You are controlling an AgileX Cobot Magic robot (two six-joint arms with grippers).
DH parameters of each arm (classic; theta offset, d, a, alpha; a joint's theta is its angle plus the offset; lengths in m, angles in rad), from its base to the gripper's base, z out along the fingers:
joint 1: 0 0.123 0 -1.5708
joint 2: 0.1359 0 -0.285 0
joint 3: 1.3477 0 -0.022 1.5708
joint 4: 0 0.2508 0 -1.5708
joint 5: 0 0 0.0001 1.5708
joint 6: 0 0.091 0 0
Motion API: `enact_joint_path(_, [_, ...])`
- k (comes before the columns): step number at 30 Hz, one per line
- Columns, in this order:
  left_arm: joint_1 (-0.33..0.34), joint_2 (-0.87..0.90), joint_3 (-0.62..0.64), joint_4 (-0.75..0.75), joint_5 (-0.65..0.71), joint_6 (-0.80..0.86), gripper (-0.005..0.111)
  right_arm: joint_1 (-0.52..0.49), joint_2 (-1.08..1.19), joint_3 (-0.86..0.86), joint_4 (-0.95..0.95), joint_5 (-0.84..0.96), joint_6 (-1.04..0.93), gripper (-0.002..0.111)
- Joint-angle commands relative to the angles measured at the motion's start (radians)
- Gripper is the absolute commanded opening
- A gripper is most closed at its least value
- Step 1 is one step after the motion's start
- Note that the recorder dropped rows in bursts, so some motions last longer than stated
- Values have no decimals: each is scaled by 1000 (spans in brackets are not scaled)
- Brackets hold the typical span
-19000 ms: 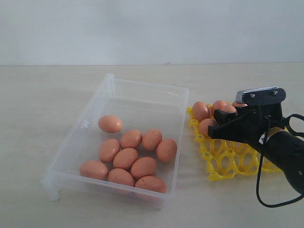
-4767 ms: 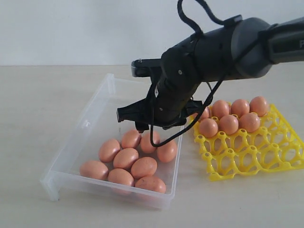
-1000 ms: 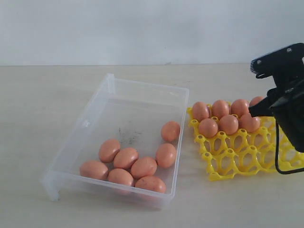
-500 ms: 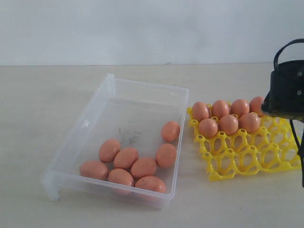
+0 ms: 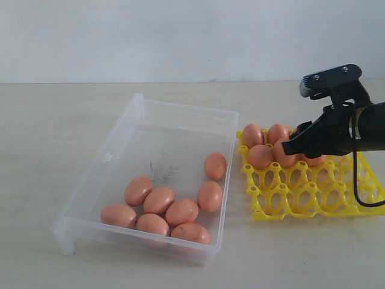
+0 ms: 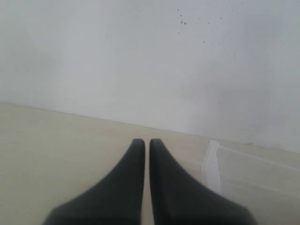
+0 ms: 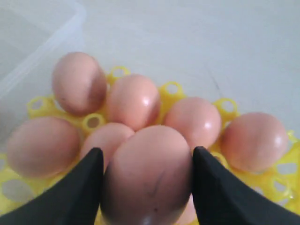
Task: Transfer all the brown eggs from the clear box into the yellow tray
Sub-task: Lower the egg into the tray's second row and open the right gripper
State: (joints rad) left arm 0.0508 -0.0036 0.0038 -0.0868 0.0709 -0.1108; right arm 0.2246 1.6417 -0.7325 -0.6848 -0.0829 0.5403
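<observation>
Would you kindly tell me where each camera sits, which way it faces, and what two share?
Exterior: off the arms, facing the table; clear box, yellow tray, right gripper.
Left wrist: left arm, facing the wall; shut left gripper, clear box corner.
Right wrist: above the tray; gripper holds a brown egg.
Shared: exterior and right wrist show the tray.

Exterior looks obliquely down on yellow tray (image 5: 283, 194), seen close by right wrist; left faces wall (image 6: 140, 56)

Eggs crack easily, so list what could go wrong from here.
1. The right hand holds a brown egg close above seated eggs; lowering there could knock and crack shells.
2. Released off-centre, it may roll off the yellow tray.
</observation>
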Motion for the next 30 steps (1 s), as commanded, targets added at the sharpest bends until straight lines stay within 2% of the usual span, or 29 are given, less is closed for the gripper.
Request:
enact_joint_path(1, [-4, 4, -4, 0, -2, -1, 4, -77, -19, 6, -4, 23, -43, 0])
enact_joint_path(4, [-4, 4, -4, 0, -2, -1, 4, -114, -20, 9, 17, -40, -41, 0])
enact_joint_path(7, [-4, 4, -4, 0, -2, -1, 4, -169, -22, 77, 64, -291, -70, 0])
enact_joint_path(8, [-4, 4, -4, 0, -2, -1, 4, -180, -22, 102, 118, -337, -116, 0])
enact_joint_path(10, [-4, 4, -4, 0, -2, -1, 4, -194, -22, 166, 308, -417, -331, 0])
enact_joint_path(11, [-4, 4, -4, 0, -2, -1, 4, -194, -22, 213, 493, -459, -489, 0])
enact_joint_path(14, [-4, 4, -4, 0, -2, -1, 4, -194, -22, 295, 685, -580, -652, 0])
enact_joint_path(19, [-4, 4, -4, 0, -2, -1, 4, -194, -22, 360, 701, -680, -690, 0])
enact_joint_path(30, [-4, 4, -4, 0, -2, -1, 4, -194, -14, 360, 699, -738, -641, 0])
